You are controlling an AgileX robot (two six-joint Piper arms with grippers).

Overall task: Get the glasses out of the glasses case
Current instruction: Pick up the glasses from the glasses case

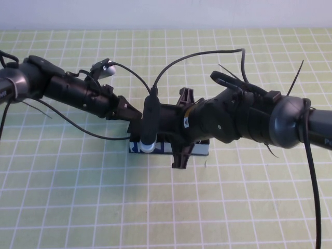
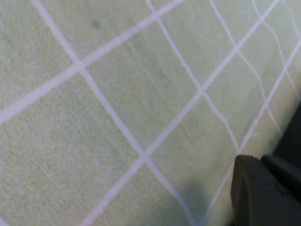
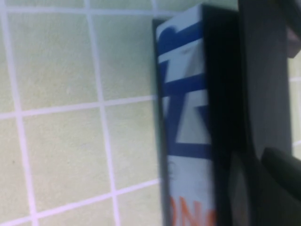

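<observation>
The step in hand seems to be the first one: getting a hold on the glasses case so that it can be opened. The right claw is low over the middle of the table, and the case lies directly under it, with only its printed long side showing from below the arm. The left claw is just beside the right claw, almost meeting it from the opposite side, also low near the same end of the case.

The right claw is drawn nearly shut, but I cannot tell if it has hold of anything. In the right wrist view the dark lid flap lies close along the black top of the case. For the left claw it is the same: it is drawn shut, and whether it holds anything is not shown.

The case is a small box with a matte black top, and its side is printed in white with blue strokes and some orange at one end. The glasses are not visible anywhere; I judge they are inside, under the lid.

The next move, I think, needs one claw to keep the box steady while the other lifts the lid, with care that the light box does not slide on the mat
</observation>
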